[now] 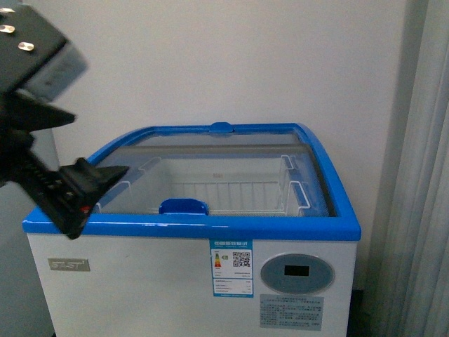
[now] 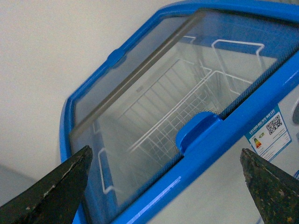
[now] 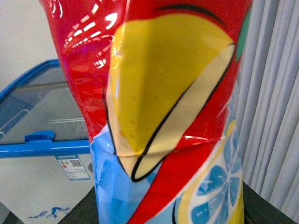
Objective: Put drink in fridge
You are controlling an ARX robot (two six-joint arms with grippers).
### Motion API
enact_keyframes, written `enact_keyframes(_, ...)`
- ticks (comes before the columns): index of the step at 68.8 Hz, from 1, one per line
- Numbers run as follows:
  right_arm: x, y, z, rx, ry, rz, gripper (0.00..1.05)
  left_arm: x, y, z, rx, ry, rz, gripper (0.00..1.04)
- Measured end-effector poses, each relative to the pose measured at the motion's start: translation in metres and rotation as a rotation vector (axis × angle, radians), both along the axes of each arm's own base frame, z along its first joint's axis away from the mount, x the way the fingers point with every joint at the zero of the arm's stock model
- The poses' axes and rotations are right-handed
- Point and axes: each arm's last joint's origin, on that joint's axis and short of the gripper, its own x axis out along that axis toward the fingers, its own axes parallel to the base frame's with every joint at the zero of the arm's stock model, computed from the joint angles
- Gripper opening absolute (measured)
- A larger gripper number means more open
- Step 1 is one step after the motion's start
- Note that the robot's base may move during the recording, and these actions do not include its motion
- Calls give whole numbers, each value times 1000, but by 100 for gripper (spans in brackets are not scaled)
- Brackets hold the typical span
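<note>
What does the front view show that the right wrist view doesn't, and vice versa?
Only the front view shows the open left gripper, at the left front corner of the fridge, and a grey nameplate. Only the right wrist view shows the drink, red, yellow and blue, filling the frame, plus a blue decal low on the fridge. Both show the blue lid handle and the energy label.

left claw (image 1: 99, 144) before fridge (image 1: 140, 288), basket (image 1: 224, 191) inside fridge, drink (image 3: 163, 93) in right claw (image 3: 173, 217)

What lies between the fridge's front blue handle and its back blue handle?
Only the curved glass lid spans from the front handle to the back handle; a white wire basket shows beneath it. The front view shows this best.
</note>
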Motion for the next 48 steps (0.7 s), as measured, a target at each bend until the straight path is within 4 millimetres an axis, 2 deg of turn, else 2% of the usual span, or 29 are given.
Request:
enact_keyframes(9, 0, 0, 0, 0, 0, -1, 41, 50, -28, -5, 286, -60, -152, 97)
enact_keyframes(20, 0, 0, 0, 0, 0, 0, 41, 86, -37, -11, 401, -61, -189, 97)
enact_keyframes(37, 0, 0, 0, 0, 0, 0, 41, 115, -41, -23, 492, -18, -241, 97)
enact_keyframes(48, 0, 0, 0, 0, 0, 0, 41, 144, -43, -30, 533, -15, -233, 97)
